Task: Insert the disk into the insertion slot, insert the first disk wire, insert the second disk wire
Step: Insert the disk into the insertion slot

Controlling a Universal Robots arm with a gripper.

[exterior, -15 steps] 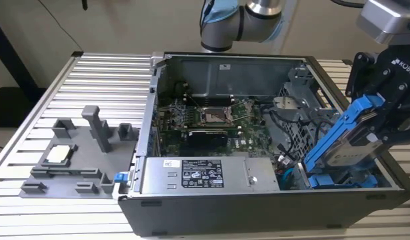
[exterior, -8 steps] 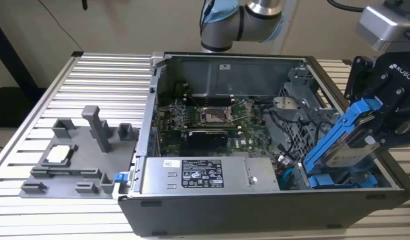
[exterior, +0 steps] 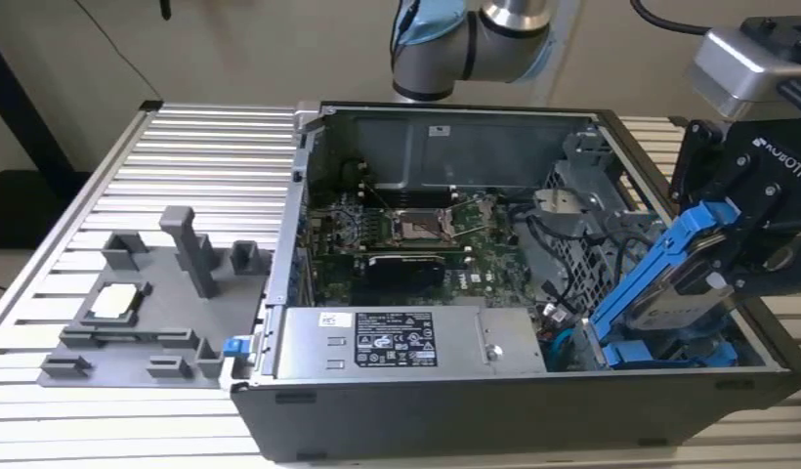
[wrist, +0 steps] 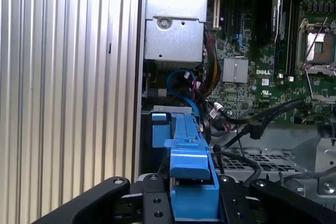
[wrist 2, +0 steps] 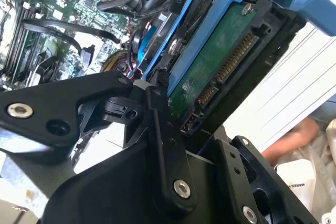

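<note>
Black jaws up close in both wrist views, clenched on the disk [wrist: 191, 182], one on each long side of its blue frame. Same disk [exterior: 688, 293] held at a steep tilt, neither upright nor flat. Bare green circuit side and connector end of it [wrist 2: 220, 61] facing the second wrist view. Lower end dipped into the open computer case [exterior: 505, 415], at its near corner on the exterior view's right, just beside the perforated metal cage [exterior: 596, 244]. Upper end well above the case rim. Not yet lying level in the cage; touching it or not, cannot tell. Along the near wall of the case, grey power box [exterior: 400, 342] with a sticker. Behind that, green main board [exterior: 414, 230]. Loose black cables [wrist 2: 63, 24] lying over the board. Case standing on a ribbed metal bench [exterior: 205, 156]. Grey holder block [exterior: 140, 313] beside the case, toward the bench's edge at the exterior view's left.
</note>
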